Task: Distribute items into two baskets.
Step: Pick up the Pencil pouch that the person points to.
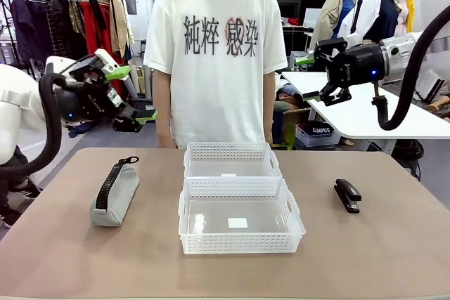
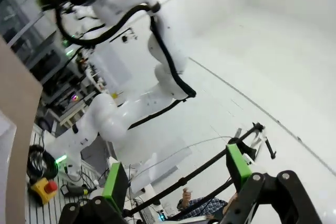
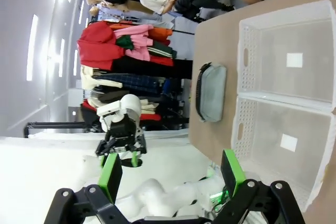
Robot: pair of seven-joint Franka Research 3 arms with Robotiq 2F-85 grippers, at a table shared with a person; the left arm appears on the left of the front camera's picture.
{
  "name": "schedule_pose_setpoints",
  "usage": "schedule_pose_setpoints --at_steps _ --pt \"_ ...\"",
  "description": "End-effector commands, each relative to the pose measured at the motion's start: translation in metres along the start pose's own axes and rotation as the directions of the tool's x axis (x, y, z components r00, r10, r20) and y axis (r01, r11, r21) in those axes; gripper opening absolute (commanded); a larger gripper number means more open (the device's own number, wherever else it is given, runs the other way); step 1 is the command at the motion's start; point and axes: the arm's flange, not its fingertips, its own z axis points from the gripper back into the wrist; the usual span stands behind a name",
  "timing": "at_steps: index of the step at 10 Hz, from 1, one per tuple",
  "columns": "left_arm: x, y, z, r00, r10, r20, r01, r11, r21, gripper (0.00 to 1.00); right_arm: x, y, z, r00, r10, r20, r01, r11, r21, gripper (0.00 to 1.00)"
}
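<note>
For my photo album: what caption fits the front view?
Pouch and stapler flank the near basket and far basket; left end effector and right end effector hover open.

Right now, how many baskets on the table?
2. The near basket sits mid-table, on the robot's side; the far basket is right behind it, toward the person. Nothing in view looks able to hide a third.

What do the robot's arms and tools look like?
The left arm and right arm are white with rounded shells, and a thick black cable loops along each. The left tool and right tool are black, two-fingered, with green pads. A small blue light shows on the right tool's body.
</note>
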Motion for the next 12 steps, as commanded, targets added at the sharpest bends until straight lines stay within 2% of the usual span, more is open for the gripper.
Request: schedule_pose_setpoints --at_steps 1,3,4,5,7,9,12 --pt "0.008 -0.01 -0.003 0.991 0.132 0.013 -0.133 0.991 0.025 1.0 0.013 0.005 0.012 0.991 -0.13 -0.024 0.132 0.984 0.116 1.0" --pt "0.023 -0.005 0.002 0.967 0.242 0.084 -0.249 0.965 0.086 1.0 0.025 0.001 0.022 0.979 -0.195 -0.059 0.203 0.964 0.171 1.0" --pt "0.029 -0.004 0.005 0.965 0.247 0.092 -0.257 0.96 0.115 1.0 0.027 -0.001 0.024 0.978 -0.195 -0.073 0.206 0.961 0.183 1.0" --pt "0.034 -0.002 0.009 0.957 0.261 0.124 -0.28 0.945 0.168 1.0 0.027 -0.001 0.025 0.976 -0.163 -0.141 0.188 0.964 0.189 1.0" --pt "0.044 -0.002 0.014 0.939 0.292 0.183 -0.326 0.924 0.199 1.0 0.022 -0.005 0.027 0.972 -0.112 -0.205 0.148 0.974 0.17 1.0" --pt "0.052 -0.008 0.014 0.929 0.314 0.195 -0.353 0.912 0.21 1.0 0.017 -0.007 0.028 0.964 -0.07 -0.257 0.118 0.977 0.175 1.0" --pt "0.068 -0.032 0.02 0.924 0.302 0.236 -0.357 0.903 0.24 1.0 0.019 -0.011 0.025 0.963 -0.063 -0.264 0.112 0.978 0.177 1.0"
